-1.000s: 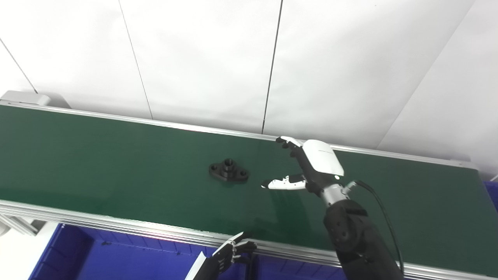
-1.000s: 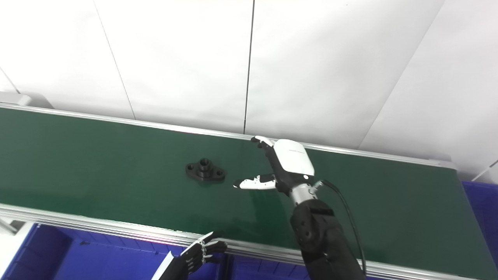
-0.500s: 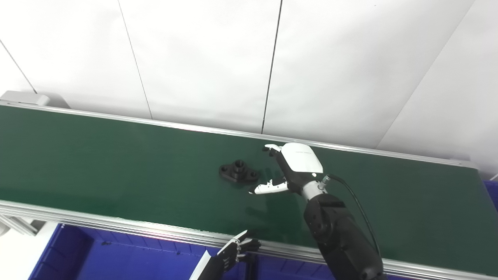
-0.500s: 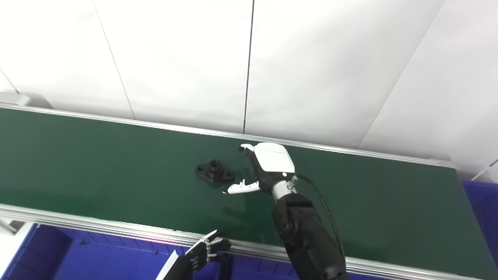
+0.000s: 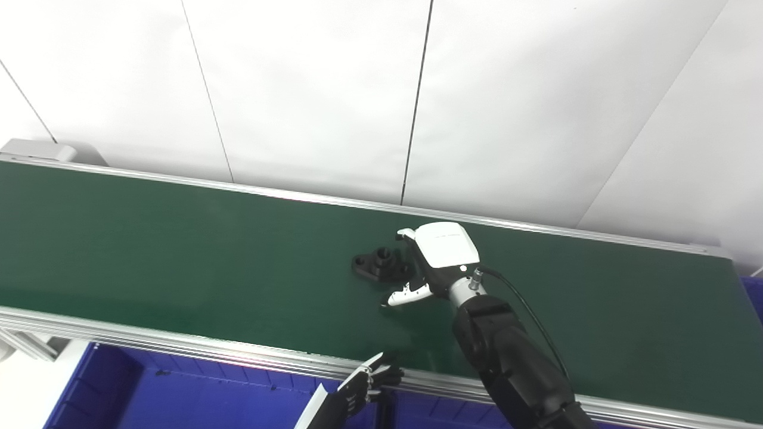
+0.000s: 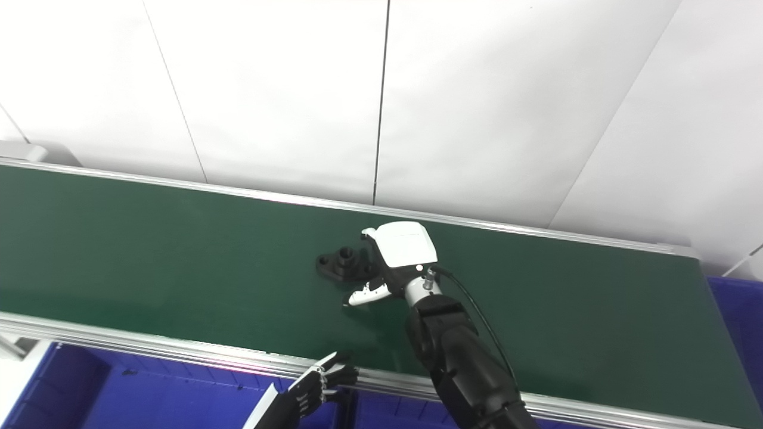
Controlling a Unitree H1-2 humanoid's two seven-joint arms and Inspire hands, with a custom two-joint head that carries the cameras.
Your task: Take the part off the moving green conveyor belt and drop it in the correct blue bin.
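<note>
One black part (image 5: 377, 266) rides the belt (image 5: 179, 262), rigid, probably slick; my right hand (image 5: 438, 262) spread, unclenched, targets its raised hub.

Bright, even light, seemingly from overhead, washes the white wall panels (image 5: 310, 89) nearly flat. The green conveyor belt (image 5: 149, 250) carries a dull sheen and faint reflections beneath the right robot hand (image 5: 438, 256). Both views are sharp, the blue bin (image 5: 179, 399) at 7 o'clock dimmer.

No readable text, label, brand, number or sign is showing anywhere; faint marking on the right robot hand (image 5: 446, 244) is staying illegible.
</note>
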